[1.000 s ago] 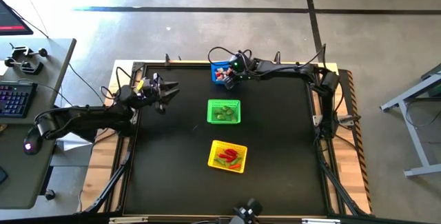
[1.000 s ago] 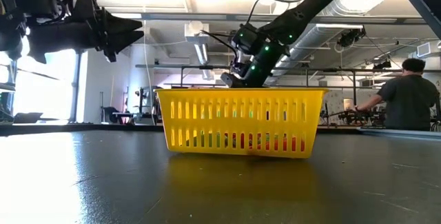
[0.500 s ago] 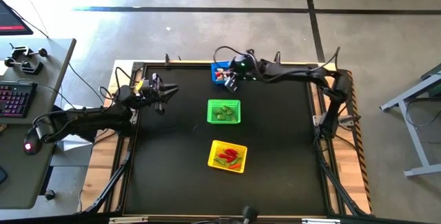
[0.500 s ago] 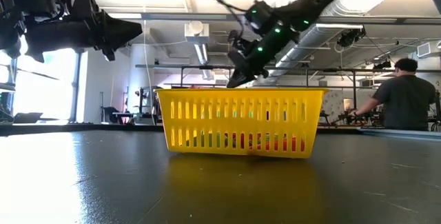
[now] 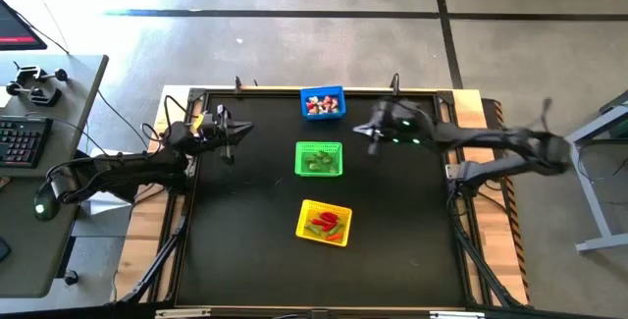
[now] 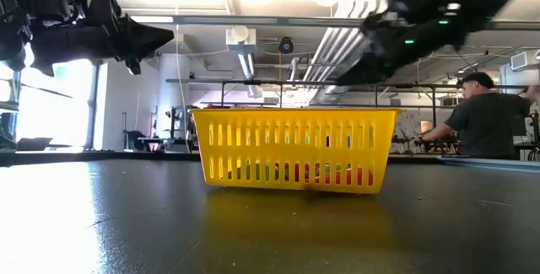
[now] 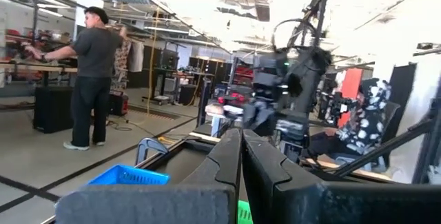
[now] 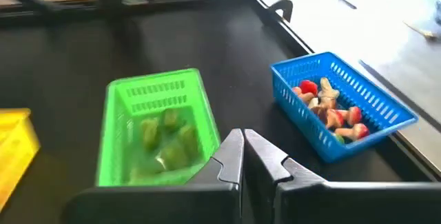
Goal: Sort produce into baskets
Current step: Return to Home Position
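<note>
Now | left fingers (image 7: 222, 160) closed, near table (image 5: 245, 226) edge | right fingers (image 8: 231, 156) closed, beside green basket (image 5: 319, 159)

1. Grey concrete floor (image 5: 294, 54) all round, dark tape lines (image 5: 294, 13) crossing it.
2. Desk (image 5: 74, 113) off to one side, keyboard (image 5: 20, 140) on it.
3. Overhead, ducts (image 6: 337, 46) and bright, glaring light.
4. Far back, a person (image 6: 483, 126) stands.
</note>
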You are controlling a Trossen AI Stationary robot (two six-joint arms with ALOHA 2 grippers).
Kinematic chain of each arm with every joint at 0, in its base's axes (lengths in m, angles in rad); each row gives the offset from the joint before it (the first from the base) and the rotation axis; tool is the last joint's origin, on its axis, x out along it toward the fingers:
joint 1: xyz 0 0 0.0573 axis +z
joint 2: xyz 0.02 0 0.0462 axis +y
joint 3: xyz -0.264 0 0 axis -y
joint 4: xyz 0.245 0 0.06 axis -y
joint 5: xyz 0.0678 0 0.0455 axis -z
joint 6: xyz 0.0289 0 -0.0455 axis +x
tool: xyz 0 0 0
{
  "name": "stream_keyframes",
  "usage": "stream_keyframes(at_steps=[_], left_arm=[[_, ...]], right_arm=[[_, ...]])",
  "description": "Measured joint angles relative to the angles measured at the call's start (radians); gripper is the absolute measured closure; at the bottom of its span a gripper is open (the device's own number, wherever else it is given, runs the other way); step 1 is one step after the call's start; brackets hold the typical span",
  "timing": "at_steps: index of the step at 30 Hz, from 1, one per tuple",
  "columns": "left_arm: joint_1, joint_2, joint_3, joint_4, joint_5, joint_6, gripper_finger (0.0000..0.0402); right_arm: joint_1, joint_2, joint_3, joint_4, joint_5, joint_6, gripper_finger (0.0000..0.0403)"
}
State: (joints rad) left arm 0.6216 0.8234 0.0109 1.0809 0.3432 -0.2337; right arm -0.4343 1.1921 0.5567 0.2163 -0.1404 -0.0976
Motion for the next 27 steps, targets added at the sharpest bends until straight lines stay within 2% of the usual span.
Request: stream_keyframes(at_steps=[5,10,14,17,20,23,27], left_arm=[[0.0,0.0,0.0,-0.026,-0.015,0.015,0.0401],[0.0,-0.019,0.0,-0.037,-0.012,0.016,0.0401],[0.0,-0.076,0.0,-0.074,0.025,0.024,0.0401],[0.001,-0.141,0.001,-0.175,0.029,0.034,0.0401],[0.004,-0.215,0.001,-0.305,-0.004,0.048,0.0401],[0.004,-0.297,0.001,-0.411,-0.051,0.054,0.0401],[0.003,-0.425,0.001,-0.546,-0.114,0.055,0.0401]], right_arm=[[-0.02,-0.243,-0.171,0.001,-0.092,-0.01,0.0402],[-0.022,-0.451,-0.316,0.022,-0.116,-0.009,0.0403],[-0.025,-0.613,-0.426,0.077,-0.162,0.026,0.0403],[-0.026,-0.728,-0.495,0.1,-0.175,0.069,0.0403],[-0.026,-0.837,-0.548,0.092,-0.129,0.095,0.0403],[-0.017,-0.928,-0.547,-0.009,0.004,0.092,0.0403],[0.014,-1.031,-0.547,-0.079,0.113,0.073,0.0403]])
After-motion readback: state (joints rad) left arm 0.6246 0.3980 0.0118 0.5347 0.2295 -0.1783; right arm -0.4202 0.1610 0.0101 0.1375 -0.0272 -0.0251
